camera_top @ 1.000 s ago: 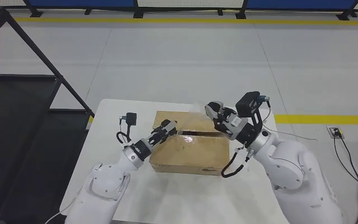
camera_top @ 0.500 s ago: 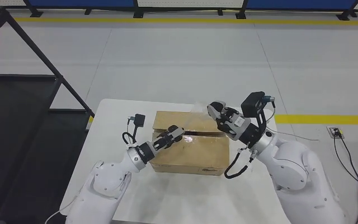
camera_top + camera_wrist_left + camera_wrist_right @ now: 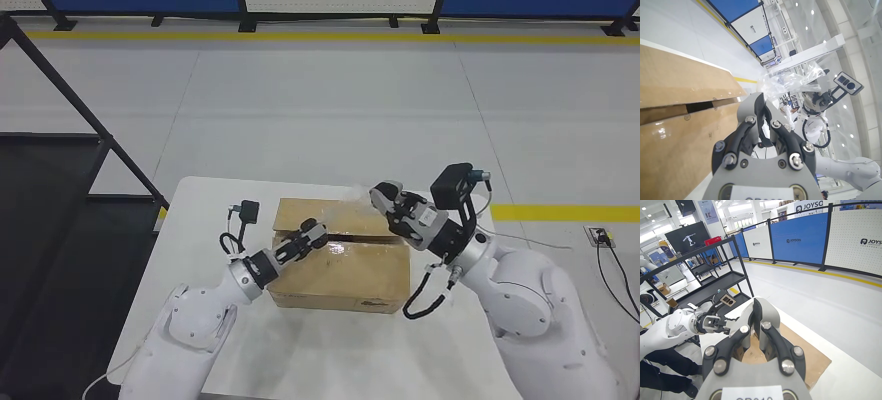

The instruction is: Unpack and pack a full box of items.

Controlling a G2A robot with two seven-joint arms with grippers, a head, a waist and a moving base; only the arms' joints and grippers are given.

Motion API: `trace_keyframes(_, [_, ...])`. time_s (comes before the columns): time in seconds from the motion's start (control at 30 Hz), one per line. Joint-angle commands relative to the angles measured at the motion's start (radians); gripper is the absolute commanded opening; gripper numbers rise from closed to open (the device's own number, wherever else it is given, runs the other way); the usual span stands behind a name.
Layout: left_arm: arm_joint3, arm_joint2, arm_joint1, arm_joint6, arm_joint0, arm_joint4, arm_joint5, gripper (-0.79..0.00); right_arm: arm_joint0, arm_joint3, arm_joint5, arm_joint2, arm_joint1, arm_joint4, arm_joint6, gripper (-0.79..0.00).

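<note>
A brown cardboard box sits mid-table, its top flaps down with a narrow dark gap between them. My left gripper lies shut over the box top near that seam, its fingertips pressed together on clear plastic film. My right gripper hovers above the box's far right corner, shut. The crumpled film stretches from it to the left gripper, faint in the top view. The right wrist view shows the box below and the left gripper farther off.
The box stands on a white table with bare surface to its left and front. A black metal shelf rack stands beside the table's left, with a paper cup on it. Open floor lies beyond the far edge.
My left gripper has slid farther over the box top toward the seam. The right gripper with the film has stayed almost in place.
</note>
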Motion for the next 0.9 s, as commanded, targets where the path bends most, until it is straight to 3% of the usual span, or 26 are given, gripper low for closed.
trace_keyframes(0.0, [0.000, -0.004, -0.001, 0.017, 0.000, -0.003, -0.003, -0.785, -0.002, 0.002, 0.014, 0.005, 0.001, -0.003, -0.003, -0.785])
trace_keyframes(0.87, [-0.002, -0.054, 0.005, 0.024, 0.014, -0.052, 0.010, -0.785, -0.010, 0.016, 0.150, 0.026, 0.005, -0.056, -0.010, -0.785])
